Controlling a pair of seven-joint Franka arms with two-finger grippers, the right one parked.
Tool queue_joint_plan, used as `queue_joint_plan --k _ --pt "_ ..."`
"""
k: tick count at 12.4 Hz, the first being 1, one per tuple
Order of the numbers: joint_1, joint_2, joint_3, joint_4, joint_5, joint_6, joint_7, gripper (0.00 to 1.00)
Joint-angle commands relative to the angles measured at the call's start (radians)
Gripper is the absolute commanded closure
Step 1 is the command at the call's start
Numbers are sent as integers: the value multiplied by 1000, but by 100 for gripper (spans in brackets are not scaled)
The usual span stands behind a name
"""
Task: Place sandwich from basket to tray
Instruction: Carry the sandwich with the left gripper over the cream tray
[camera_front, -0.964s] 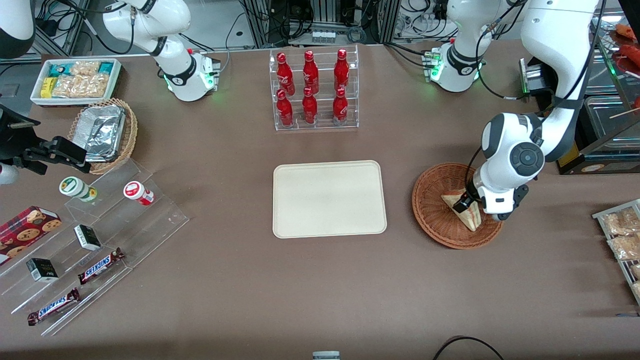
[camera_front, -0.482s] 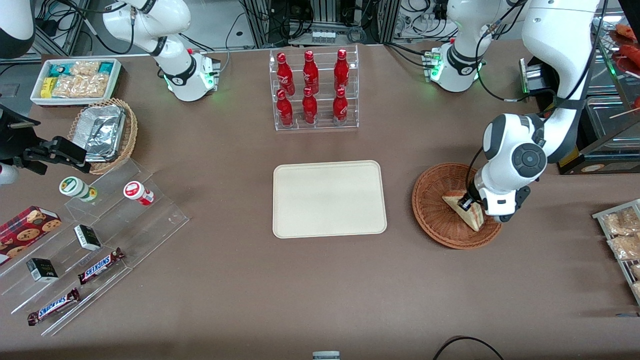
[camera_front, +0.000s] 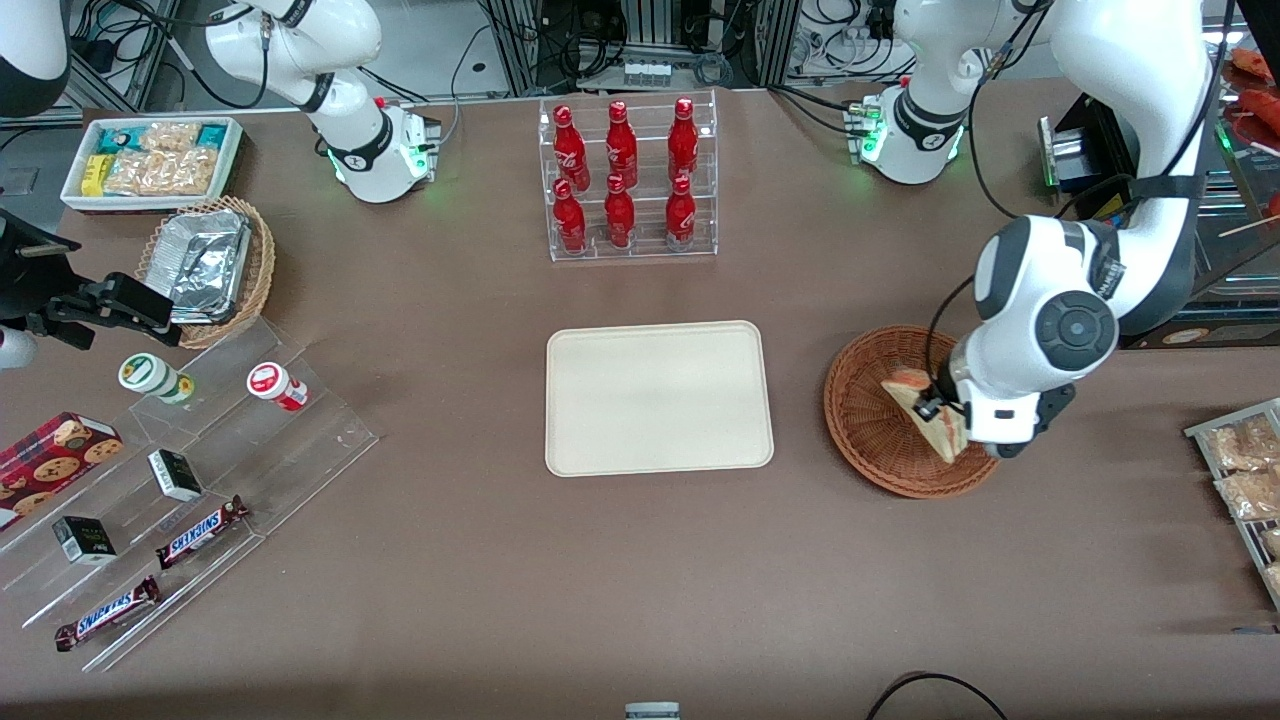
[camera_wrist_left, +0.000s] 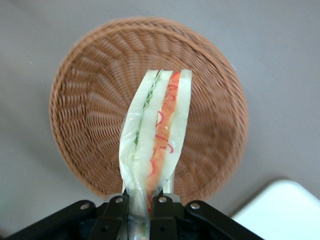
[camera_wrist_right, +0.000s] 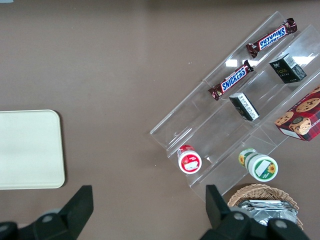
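The sandwich (camera_front: 925, 412), a wrapped tan wedge with red and green filling (camera_wrist_left: 157, 132), hangs lifted above the round reddish-brown basket (camera_front: 870, 425). My left gripper (camera_front: 940, 410) is shut on one end of the sandwich, its black fingers (camera_wrist_left: 116, 212) pinching the wrap over the basket (camera_wrist_left: 95, 110). The cream tray (camera_front: 658, 397) lies flat at the table's middle, beside the basket toward the parked arm's end; one corner of the tray (camera_wrist_left: 282, 212) shows in the left wrist view, and it also shows in the right wrist view (camera_wrist_right: 27, 150).
A clear rack of red bottles (camera_front: 625, 180) stands farther from the camera than the tray. Clear stepped shelves with snack bars and small jars (camera_front: 190, 470) lie toward the parked arm's end. Snack packets (camera_front: 1240, 470) lie at the working arm's end.
My gripper has risen with the sandwich, lifting it off the basket's floor. The arm's wrist has shifted slightly upward and toward the working arm's end.
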Motion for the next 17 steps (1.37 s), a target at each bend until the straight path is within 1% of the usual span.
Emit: queue_joint_plan --k 1,3,5,7,9,13,15,17 --pt "-108 98 1 133 12 -66 36 92" --pt "-170 154 1 180 12 -63 47 94" --pt "-240 232 1 274 10 -67 117 94" --pt "-312 266 1 292 1 -64 107 94" --pt "-374 319 -1 367 -1 -67 39 94" --pt "-489 396 1 467 4 -99 -68 94" --pt "-521 424 1 512 4 -138 -110 94" --pt "-550 438 2 522 7 -142 -143 94"
